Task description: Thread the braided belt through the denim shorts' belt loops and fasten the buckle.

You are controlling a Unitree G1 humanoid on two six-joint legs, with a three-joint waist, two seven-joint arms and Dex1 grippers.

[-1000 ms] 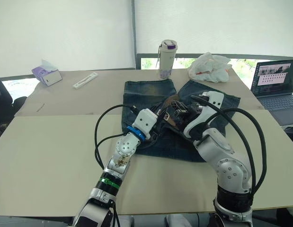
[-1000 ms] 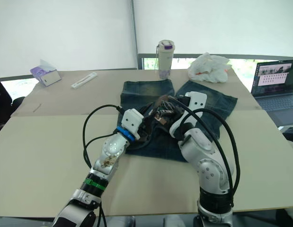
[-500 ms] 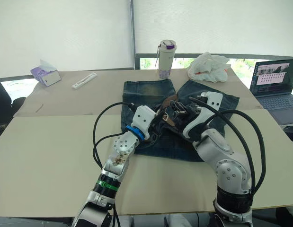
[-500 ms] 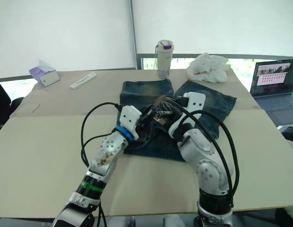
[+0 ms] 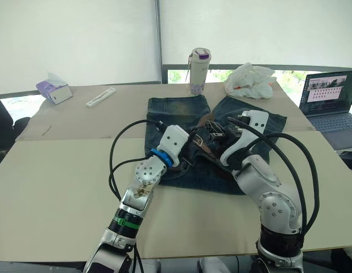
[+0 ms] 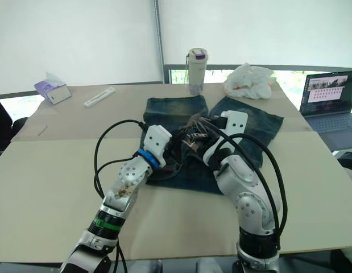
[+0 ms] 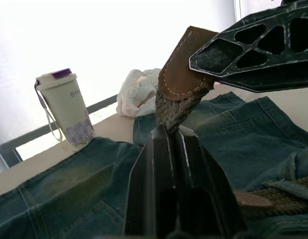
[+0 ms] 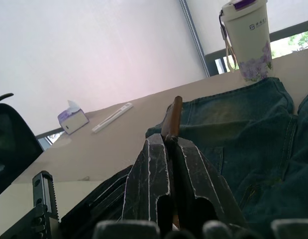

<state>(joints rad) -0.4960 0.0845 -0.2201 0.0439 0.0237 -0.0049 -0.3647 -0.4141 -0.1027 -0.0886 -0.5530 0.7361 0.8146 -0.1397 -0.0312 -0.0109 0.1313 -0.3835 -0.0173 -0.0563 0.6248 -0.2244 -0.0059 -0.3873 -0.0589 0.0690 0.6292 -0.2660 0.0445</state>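
Counts: one pair of dark blue denim shorts (image 5: pixel 181 116), one dark olive-brown braided belt (image 7: pixel 176 107), two end effectors.
Shorts: flat on the beige table (image 5: pixel 62 170), legs toward the white cup (image 5: pixel 200 70).
Left end effector (image 7: pixel 168 137): clenched on the belt's braid just below the brown leather tip, over the shorts' middle.
Right end effector (image 8: pixel 168 144): clenched on the belt, just beside the left one.

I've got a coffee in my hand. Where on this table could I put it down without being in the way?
The near left of the table, left of the left arm, is bare. The near right corner, below the laptop, is bare too. The middle is crowded: both arms work over the denim shorts, and the far edge holds a tumbler, plastic bag and tissue box.
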